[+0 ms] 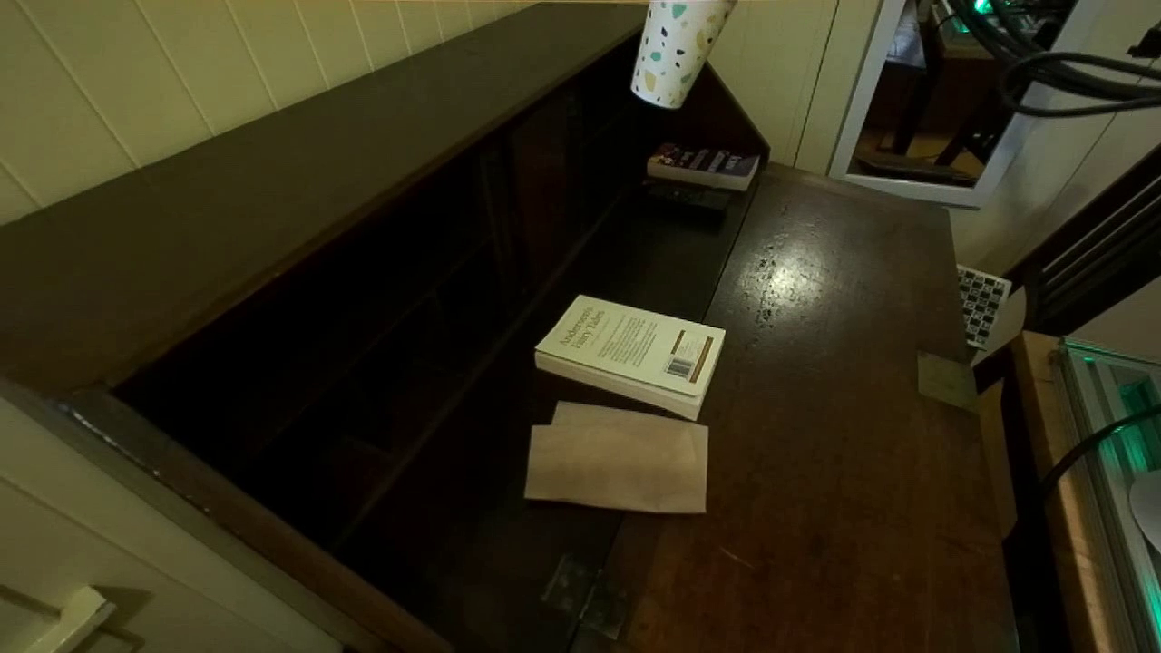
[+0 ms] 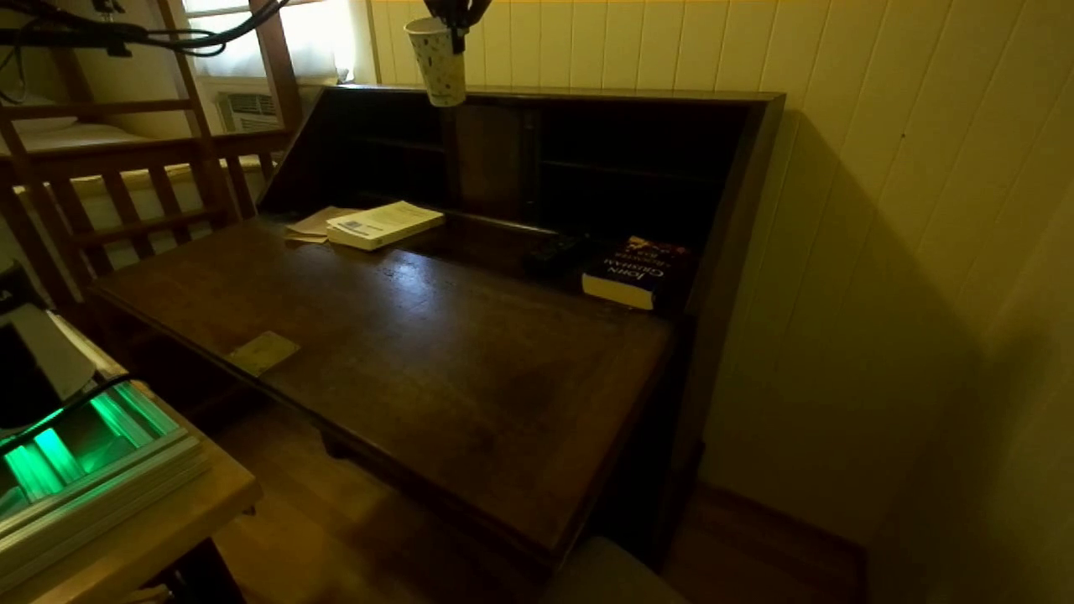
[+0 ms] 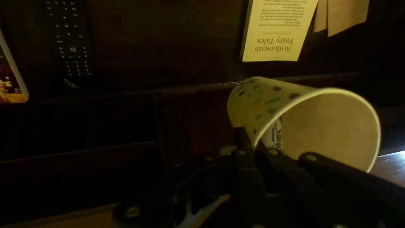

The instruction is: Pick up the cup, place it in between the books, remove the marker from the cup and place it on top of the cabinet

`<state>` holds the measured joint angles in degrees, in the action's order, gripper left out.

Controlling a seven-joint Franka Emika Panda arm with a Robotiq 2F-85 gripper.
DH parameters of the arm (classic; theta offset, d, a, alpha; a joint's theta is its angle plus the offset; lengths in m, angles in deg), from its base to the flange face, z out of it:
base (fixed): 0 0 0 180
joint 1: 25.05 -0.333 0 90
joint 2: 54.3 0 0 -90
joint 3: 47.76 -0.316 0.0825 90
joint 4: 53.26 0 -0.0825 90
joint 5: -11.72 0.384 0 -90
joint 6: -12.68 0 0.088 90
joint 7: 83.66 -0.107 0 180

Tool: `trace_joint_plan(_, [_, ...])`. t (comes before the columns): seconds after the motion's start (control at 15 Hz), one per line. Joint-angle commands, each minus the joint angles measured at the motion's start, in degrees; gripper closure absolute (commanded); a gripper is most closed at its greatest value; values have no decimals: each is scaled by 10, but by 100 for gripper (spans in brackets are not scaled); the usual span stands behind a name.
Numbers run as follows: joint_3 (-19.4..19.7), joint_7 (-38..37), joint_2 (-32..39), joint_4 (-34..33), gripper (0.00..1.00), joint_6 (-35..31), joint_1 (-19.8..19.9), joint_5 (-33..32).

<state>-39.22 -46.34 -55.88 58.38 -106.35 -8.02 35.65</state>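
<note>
Hanging well above the surface (image 2: 419, 352), slightly tilted: speckled cup (image 2: 438, 71), its wall pinched by the dark hand (image 3: 250, 142). Marker (image 3: 274, 135) inside, lettered barrel showing near the hand. Dark wooden cabinet (image 1: 317, 172), compartments in deep shadow. Below, on the surface: white book (image 1: 635, 349) and dark-covered book (image 1: 700, 168), well apart; black remote (image 3: 69, 41) between them, nearer the dark-covered one.

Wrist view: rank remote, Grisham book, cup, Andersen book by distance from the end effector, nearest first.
1. Cup: in the end effector, pinched at the rim.
2. Andersen book: upper right.
3. Remote: upper left.
4. Grisham book: left edge, partly out of frame.
</note>
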Motion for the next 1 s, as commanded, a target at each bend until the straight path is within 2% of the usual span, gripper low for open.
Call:
trace_joint_plan(0.0, [20, 3, -27, 80, 99, -68, -19, -14])
trace_joint_plan(0.33, [29, -8, -16, 125, 99, -150, -26, -3])
trace_joint_plan(0.4, [32, -2, -5, 101, 97, -117, -26, -3])
trace_joint_plan(0.53, [33, -2, -5, 113, 97, -136, -27, -2])
trace_joint_plan(0.8, [33, -2, -5, 113, 99, -139, -28, -2])
trace_joint_plan(0.93, [32, -25, 15, 115, 99, -129, -28, -16])
